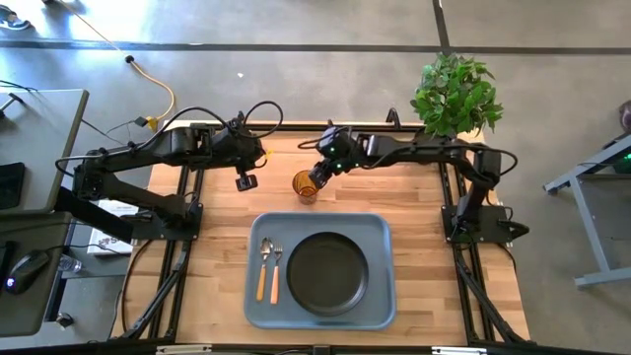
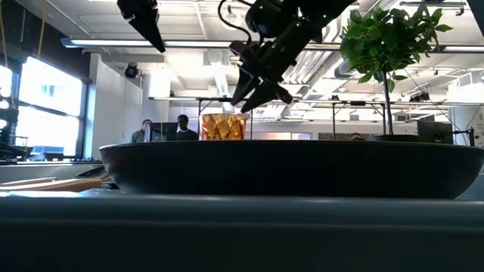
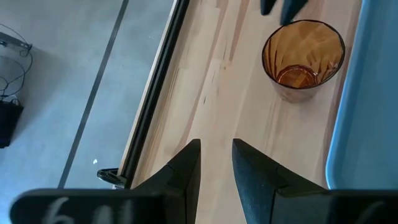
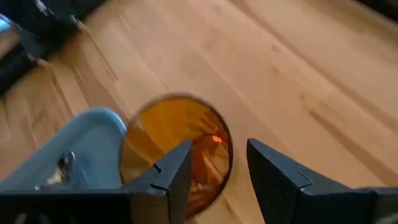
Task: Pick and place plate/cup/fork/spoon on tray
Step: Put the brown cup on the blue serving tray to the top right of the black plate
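Note:
The amber cup (image 1: 306,185) stands upright on its base on the wooden table, just beyond the tray's far edge. My right gripper (image 1: 317,176) hangs open just above its rim (image 4: 219,146), slanting down from the far right, with its fingertips clear of the cup (image 2: 223,126). My left gripper (image 1: 246,182) waits open in the air to the cup's left, with nothing between its fingers (image 3: 216,144). The black plate (image 1: 327,273) lies in the blue-grey tray (image 1: 380,308). The spoon (image 1: 263,268) and the fork (image 1: 276,272) lie side by side to the plate's left.
A potted plant (image 1: 455,94) stands at the table's far right corner. Bare wood lies around the cup (image 3: 303,56) and to the left and right of the tray. Two people (image 2: 162,130) sit in the room beyond the table.

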`<state>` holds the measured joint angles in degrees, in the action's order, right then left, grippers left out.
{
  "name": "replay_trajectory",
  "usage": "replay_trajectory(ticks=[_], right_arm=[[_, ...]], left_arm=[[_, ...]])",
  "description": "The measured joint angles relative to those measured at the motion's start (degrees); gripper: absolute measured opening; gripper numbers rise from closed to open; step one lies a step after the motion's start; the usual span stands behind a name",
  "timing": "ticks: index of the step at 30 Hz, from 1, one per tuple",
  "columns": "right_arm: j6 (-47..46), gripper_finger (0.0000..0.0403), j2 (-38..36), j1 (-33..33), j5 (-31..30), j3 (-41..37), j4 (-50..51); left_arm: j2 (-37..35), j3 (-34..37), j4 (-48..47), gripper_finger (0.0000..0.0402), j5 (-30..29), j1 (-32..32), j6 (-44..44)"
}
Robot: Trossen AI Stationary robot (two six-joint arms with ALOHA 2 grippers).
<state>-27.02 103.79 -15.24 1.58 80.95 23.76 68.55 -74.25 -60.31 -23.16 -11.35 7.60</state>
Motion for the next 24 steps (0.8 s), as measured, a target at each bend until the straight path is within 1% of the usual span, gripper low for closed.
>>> replay_trajectory(ticks=[6, 12, 17, 19, 24], right_arm=[[-0.16, 0.0145, 1.47, 0.63, 0.01, 0.0, 1.05], [-0.18, 0.0145, 2.87, 1.52, -1.2, 0.02, 1.13], [-1.61, 0.0145, 3.93, 1.8, -2.47, -0.02, 3.22], [-1.59, 0.0144, 4.21, 1.8, -2.62, 0.01, 2.34], [-4.05, 0.013, 4.87, 1.8, -2.93, 0.0, 2.91]], left_arm=[[0.02, 0.01, 0.21, 0.0083, 0.04, 0.0, -0.07], [0.02, 0.01, 0.23, 0.0083, 0.04, 0.0, -0.09], [0.04, 0.01, 0.23, 0.0083, 0.13, 0.0, -0.12], [0.04, 0.01, 0.25, 0.0083, 0.11, 0.0, -0.12], [0.04, 0.01, 0.28, 0.0083, 0.26, 0.0, -0.56]])
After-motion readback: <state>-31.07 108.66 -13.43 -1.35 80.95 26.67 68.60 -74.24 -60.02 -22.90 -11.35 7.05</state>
